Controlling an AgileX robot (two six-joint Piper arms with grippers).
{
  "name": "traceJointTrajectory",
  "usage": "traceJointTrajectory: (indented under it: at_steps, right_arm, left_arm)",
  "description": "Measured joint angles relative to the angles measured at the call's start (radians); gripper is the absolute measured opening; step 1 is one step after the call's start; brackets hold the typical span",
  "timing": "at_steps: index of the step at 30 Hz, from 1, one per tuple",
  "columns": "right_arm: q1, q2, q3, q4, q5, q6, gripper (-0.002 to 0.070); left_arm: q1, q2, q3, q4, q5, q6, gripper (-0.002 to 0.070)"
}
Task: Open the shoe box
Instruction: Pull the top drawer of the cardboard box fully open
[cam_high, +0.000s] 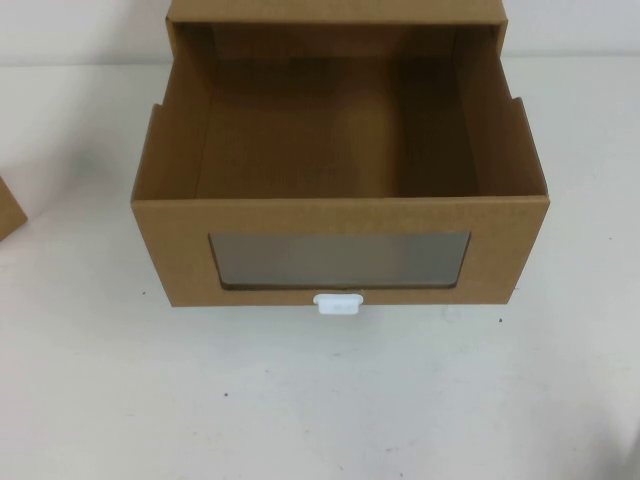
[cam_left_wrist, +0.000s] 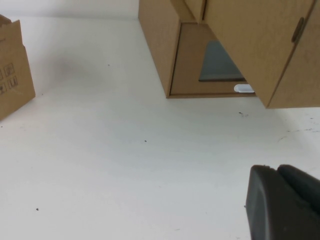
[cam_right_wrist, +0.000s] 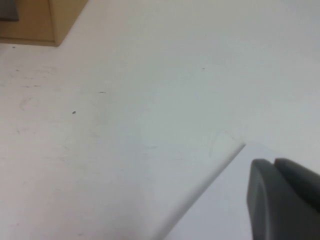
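Note:
The brown cardboard shoe box (cam_high: 340, 225) stands mid-table, its drawer slid out toward me from the outer sleeve (cam_high: 335, 12), and the inside is empty. Its front panel has a clear window (cam_high: 340, 258) and a white pull tab (cam_high: 338, 303) at the bottom edge. Neither arm shows in the high view. My left gripper (cam_left_wrist: 276, 169) hovers low over the table, well off from the box front (cam_left_wrist: 187, 70) and the white pull tab (cam_left_wrist: 243, 89), fingers pressed together on nothing. My right gripper (cam_right_wrist: 274, 161) is shut and empty too, far from the box corner (cam_right_wrist: 55, 20).
A second cardboard box (cam_high: 8, 210) sits at the table's left edge, also in the left wrist view (cam_left_wrist: 12, 70). A flat white object lies close under the right gripper. White table surface (cam_high: 320, 400) lies in front of the box.

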Motion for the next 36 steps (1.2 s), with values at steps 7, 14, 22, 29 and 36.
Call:
traceJointTrajectory:
  at_steps: [7,14,22,29,36]
  right_arm:
    - [0.0,-0.002,0.0,0.0,0.0,0.0,-0.0018]
    - [0.0,-0.002,0.0,0.0,0.0,-0.002,-0.0018]
    - [0.0,-0.002,0.0,0.0,0.0,-0.002,-0.0018]
    - [0.0,-0.002,0.0,0.0,0.0,-0.002,-0.0018]
    - [0.0,-0.002,0.0,0.002,0.0,-0.002,-0.0018]
  left_arm:
    - [0.0,0.0,0.0,0.0,0.0,0.0,-0.0006]
    - [0.0,0.0,0.0,0.0,0.0,0.0,-0.0006]
    - [0.0,0.0,0.0,0.002,0.0,0.0,-0.0006]
    - [0.013,-0.019,0.077,0.083,-0.177,-0.021,-0.0006]
    - [0.075,-0.019,0.302,0.132,-0.433,-0.064,-0.0006]
